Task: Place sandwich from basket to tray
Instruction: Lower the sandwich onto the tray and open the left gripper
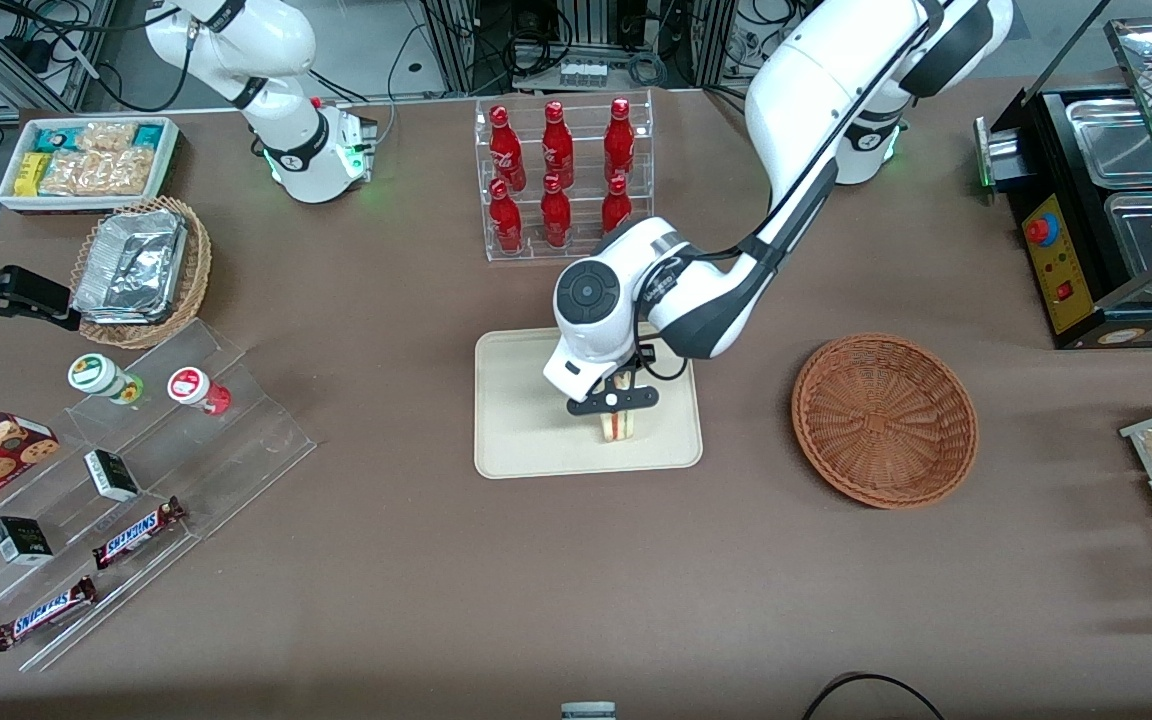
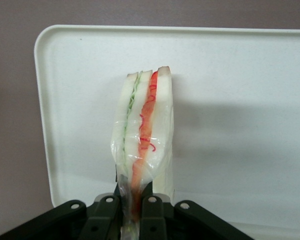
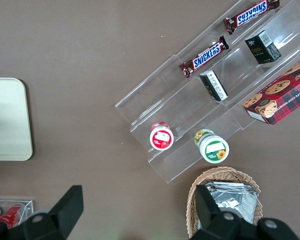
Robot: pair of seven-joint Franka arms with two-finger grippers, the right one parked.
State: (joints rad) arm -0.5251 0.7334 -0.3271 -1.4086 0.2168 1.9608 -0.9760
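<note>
The end effector [image 1: 614, 403] hangs low over the cream tray [image 1: 516, 420], its fingers [image 2: 152, 212] pinched tight on the plastic-wrapped sandwich [image 2: 142, 135], which stands upright on edge with its lower end at the tray's surface. The emptied reddish-brown wicker basket [image 1: 884, 420] sits on the table [image 1: 576, 560] well apart, toward the working arm's end. Farther from the front camera than the end effector stands a clear rack of red bottles [image 1: 561, 175], close to the tray.

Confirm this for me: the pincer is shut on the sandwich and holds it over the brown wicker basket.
Not quite. The pincer is shut on the sandwich, but it holds it over the cream tray, not the basket, which sits apart, toward the working arm's end of the table. The front view shows this.
</note>
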